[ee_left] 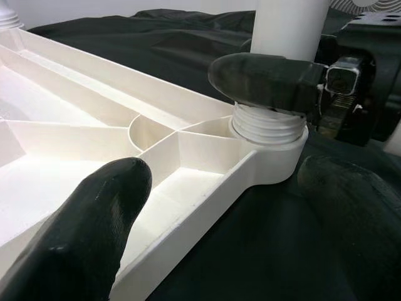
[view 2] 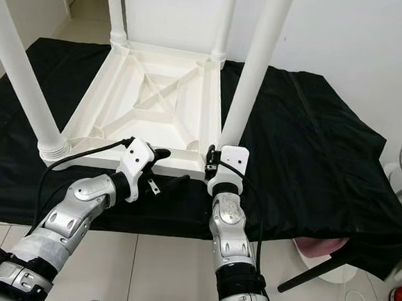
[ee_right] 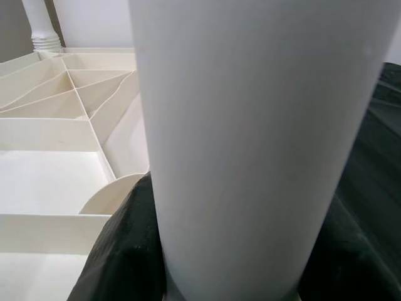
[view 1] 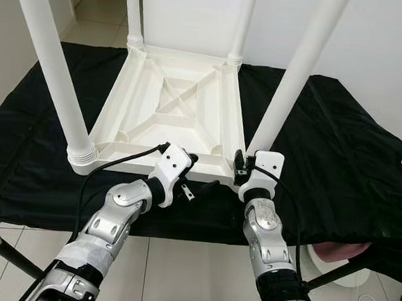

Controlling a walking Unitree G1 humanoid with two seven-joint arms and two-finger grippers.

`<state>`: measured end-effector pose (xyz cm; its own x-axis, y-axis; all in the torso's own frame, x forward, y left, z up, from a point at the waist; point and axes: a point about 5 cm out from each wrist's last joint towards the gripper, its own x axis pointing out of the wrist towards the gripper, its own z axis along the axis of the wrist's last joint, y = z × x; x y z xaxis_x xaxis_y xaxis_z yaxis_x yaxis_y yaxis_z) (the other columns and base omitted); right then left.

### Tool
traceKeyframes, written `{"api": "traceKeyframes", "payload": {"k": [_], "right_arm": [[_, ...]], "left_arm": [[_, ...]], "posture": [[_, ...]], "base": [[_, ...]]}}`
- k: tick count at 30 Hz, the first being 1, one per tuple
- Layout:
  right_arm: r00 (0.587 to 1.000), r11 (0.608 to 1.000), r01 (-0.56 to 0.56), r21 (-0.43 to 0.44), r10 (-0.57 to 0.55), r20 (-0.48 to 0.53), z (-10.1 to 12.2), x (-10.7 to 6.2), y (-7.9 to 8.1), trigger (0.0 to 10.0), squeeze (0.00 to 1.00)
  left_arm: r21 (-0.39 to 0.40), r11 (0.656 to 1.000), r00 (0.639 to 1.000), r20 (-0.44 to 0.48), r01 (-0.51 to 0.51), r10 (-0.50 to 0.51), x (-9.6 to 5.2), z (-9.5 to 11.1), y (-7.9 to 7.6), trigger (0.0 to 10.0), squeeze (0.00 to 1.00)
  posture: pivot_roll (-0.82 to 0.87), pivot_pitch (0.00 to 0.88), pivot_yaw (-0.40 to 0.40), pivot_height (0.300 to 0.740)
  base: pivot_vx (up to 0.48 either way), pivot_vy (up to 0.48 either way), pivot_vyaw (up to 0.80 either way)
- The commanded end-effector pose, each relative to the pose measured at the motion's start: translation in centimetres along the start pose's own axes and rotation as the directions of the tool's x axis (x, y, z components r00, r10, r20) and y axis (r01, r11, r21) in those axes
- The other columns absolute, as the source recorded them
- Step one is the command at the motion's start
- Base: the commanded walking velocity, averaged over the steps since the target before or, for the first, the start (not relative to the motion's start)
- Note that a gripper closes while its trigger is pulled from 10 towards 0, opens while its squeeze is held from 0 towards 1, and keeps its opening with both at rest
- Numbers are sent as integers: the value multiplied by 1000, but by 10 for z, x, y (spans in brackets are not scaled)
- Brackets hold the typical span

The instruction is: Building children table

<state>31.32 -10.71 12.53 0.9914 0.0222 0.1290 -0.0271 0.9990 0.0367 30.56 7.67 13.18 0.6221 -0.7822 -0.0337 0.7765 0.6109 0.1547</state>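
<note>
Right fingers (ee_right: pixel 119 251) clamped around upright leg (view 1: pixel 290 81) of inverted table (view 1: pixel 169 106); left fingers (ee_left: pixel 81 238) apart.

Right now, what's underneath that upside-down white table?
A black cloth lies under the table and spreads out past it at the left, right and front. It drapes over some support whose dark legs poke out below; the support's top is covered, so I can't see it.

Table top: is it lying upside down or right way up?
Upside down. The table top lies on the black cloth with its ribbed underside facing up, and the four white legs stand upward from its corners.
</note>
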Motion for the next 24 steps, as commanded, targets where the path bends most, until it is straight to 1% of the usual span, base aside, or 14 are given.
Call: {"api": "traceKeyframes", "payload": {"k": [1, 2, 6, 8, 9, 10, 11, 13, 17, 19, 20, 21, 22, 24], "right_arm": [[998, 999, -32, 0, 32, -52, -10, -6, 2, 10000, 310], [998, 998, -54, 12, 55, -29, -6, -7, 1, 10000, 1000], [995, 995, -97, 24, 96, 14, 2, -7, 0, 10000, 1000], [987, 987, -160, 26, 159, 12, 8, -4, -6, 10000, 1000], [982, 982, -190, 25, 190, 3, 9, -2, -9, 10000, 333], [982, 982, -190, 25, 190, 3, 9, -2, -9, 10000, 333], [974, 974, -224, 27, 224, 5, 11, 0, -15, 10000, 0], [974, 974, -224, 27, 224, 5, 11, 0, -15, 10000, 0], [946, 946, -323, -30, 323, -12, 13, 5, -26, 10000, 0], [900, 896, -435, -90, 435, -20, 14, 9, -34, 10000, 0], [900, 896, -435, -90, 435, -20, 14, 9, -34, 10000, 0], [865, 859, -500, -112, 500, -29, 13, 14, -37, 10000, 0], [865, 859, -500, -112, 500, -29, 13, 14, -37, 10000, 0], [835, 826, -549, -128, 549, -42, 12, 19, -36, 10000, 0]], "left_arm": [[5, 998, 998, -9, -57, 57, -1, -2, 0, 10000, 0], [7, 998, 998, -7, -63, 63, -1, -2, 1, 10000, 0], [6, 998, 998, -11, -69, 69, -1, -1, 2, 10000, 0], [9, 999, 999, -22, -48, 48, -1, -2, 0, 10000, 0], [15, 999, 999, -24, -31, 31, 0, -2, -3, 10000, 0], [15, 999, 999, -24, -31, 31, 0, -2, -3, 10000, 0], [22, 1000, 1000, -21, -18, 19, 1, -1, -5, 10000, 0], [22, 1000, 1000, -21, -18, 19, 1, -1, -5, 10000, 0], [21, 1000, 1000, -19, 4, -4, 3, 1, -9, 10000, 0], [13, 999, 999, -16, 30, -30, 6, 2, -15, 10000, 0], [13, 999, 999, -16, 30, -30, 6, 2, -15, 10000, 0], [6, 998, 998, -12, 64, -64, 7, 3, -20, 10000, 0], [6, 998, 998, -12, 64, -64, 7, 3, -20, 10000, 0], [9, 995, 995, -16, 98, -98, 6, 2, -25, 10000, 0]], "posture": [[-66, 0, -55, 740], [-66, 0, -57, 740], [-65, 0, -59, 740], [-65, 0, -60, 740], [-66, 0, -61, 740], [-66, 0, -61, 740], [-63, 0, -63, 740], [-63, 0, -63, 740], [-67, 0, -64, 740], [-63, 0, -63, 740], [-63, 0, -63, 740], [-64, 0, -60, 740], [-64, 0, -60, 740], [-60, 0, -56, 740]], "base": [[0, 0, 0], [0, 0, 0], [0, 0, 0], [0, 0, 0], [0, 0, 0], [0, 0, 0], [0, 0, 0], [0, 0, 0], [0, 0, 0], [0, 0, 0], [0, 0, 0], [0, 0, 0], [0, 0, 0], [0, 0, 0]]}}
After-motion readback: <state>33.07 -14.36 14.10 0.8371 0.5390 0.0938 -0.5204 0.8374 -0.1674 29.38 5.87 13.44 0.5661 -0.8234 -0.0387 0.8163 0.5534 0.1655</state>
